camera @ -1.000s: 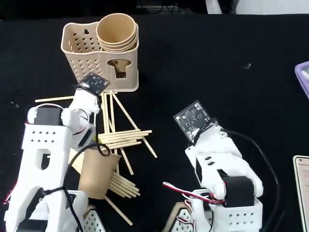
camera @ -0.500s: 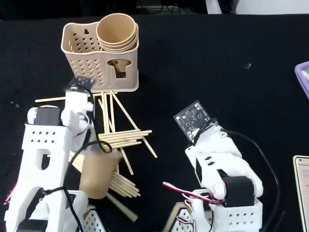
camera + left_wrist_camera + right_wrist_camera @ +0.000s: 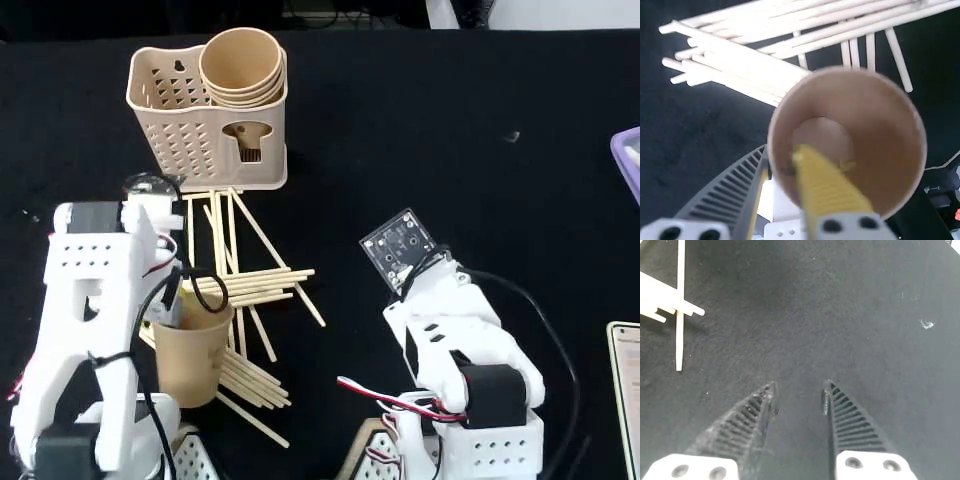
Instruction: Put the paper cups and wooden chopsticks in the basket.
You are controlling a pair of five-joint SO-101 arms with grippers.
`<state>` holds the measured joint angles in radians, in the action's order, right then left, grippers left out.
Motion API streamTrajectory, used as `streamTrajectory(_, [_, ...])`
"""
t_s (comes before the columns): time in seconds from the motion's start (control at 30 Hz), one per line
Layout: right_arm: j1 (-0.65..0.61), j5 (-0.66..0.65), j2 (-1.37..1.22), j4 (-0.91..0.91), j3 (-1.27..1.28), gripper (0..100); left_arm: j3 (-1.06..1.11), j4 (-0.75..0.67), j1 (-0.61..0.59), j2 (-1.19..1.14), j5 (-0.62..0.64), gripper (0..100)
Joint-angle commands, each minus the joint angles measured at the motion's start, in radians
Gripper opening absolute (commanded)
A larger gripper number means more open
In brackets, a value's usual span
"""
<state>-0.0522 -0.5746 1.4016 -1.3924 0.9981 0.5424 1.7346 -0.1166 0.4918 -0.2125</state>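
Note:
My left gripper (image 3: 781,154) is shut on a brown paper cup (image 3: 850,145), one yellow finger inside the cup and the grey one outside its wall. In the high view this cup (image 3: 188,352) is held upright over the near end of the scattered wooden chopsticks (image 3: 250,285). More chopsticks (image 3: 790,30) lie beneath the cup. The beige basket (image 3: 175,135) stands at the back left with a stack of paper cups (image 3: 242,62) in its right part. My right gripper (image 3: 799,392) hangs open over bare black cloth, with a few chopstick ends (image 3: 675,305) off to one side.
The right arm (image 3: 450,330) sits at the table's middle front. A purple object (image 3: 628,152) and a white flat item (image 3: 626,370) lie at the right edge. Black cloth stretches open between the basket and those items.
The left arm has drawn back from the basket and tipped the held cup from lying on its side to upright. The right arm has not moved.

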Motion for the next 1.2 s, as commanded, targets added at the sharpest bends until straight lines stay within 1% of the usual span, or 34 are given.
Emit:
streamTrajectory(0.0, [0.009,0.008,0.007,0.029,0.025,15.8,-0.125,0.026,-0.013,-0.005,0.014,3])
streamTrajectory(0.27, [0.009,0.009,0.007,0.161,0.134,15.7,-0.308,0.026,-0.015,-0.005,0.015,3])
streamTrajectory(0.3, [0.009,0.026,0.007,0.19,0.157,15.7,-0.328,0.026,-0.015,-0.005,0.015,3])
streamTrajectory(0.4, [0.009,0.149,0.007,0.313,0.257,15.6,-0.387,0.028,-0.015,-0.003,0.021,3])
streamTrajectory(0.47, [0.009,0.238,0.007,0.399,0.341,15.5,-0.43,0.029,-0.015,-0.003,0.06,3])
streamTrajectory(0.57, [0.011,0.399,0.007,0.528,0.47,15.5,-0.496,0.029,-0.024,0.026,0.086,3])
streamTrajectory(0.6, [0.018,0.439,0.007,0.562,0.495,15.5,-0.521,0.029,-0.022,0.044,0.086,3])
streamTrajectory(0.67, [0.034,0.466,0.007,0.58,0.506,15.3,-0.579,0.029,-0.018,0.094,0.092,3])
streamTrajectory(0.73, [0.037,0.473,0.007,0.586,0.516,11.2,-0.654,0.026,-0.008,0.149,0.12,3])
streamTrajectory(0.83, [0.043,0.473,0.007,0.644,0.558,0.5,-0.794,0.015,0.07,0.196,0.163,3])
streamTrajectory(0.9, [0.04,0.47,0.007,0.694,0.598,2.4,-0.869,-0.046,0.13,0.201,0.241,3])
streamTrajectory(0.93, [0.04,0.465,0.007,0.709,0.61,1.4,-0.898,-0.089,0.157,0.199,0.292,3])
streamTrajectory(1.0, [0.04,0.465,0.007,0.72,0.619,1.1,-0.914,-0.204,0.199,0.195,0.368,3])
streamTrajectory(1.07, [0.04,0.465,0.007,0.724,0.621,1.2,-0.874,-0.334,0.229,0.17,0.407,3])
streamTrajectory(1.17, [0.04,0.463,0.007,0.724,0.624,1.2,-0.803,-0.502,0.255,0.091,0.42,3])
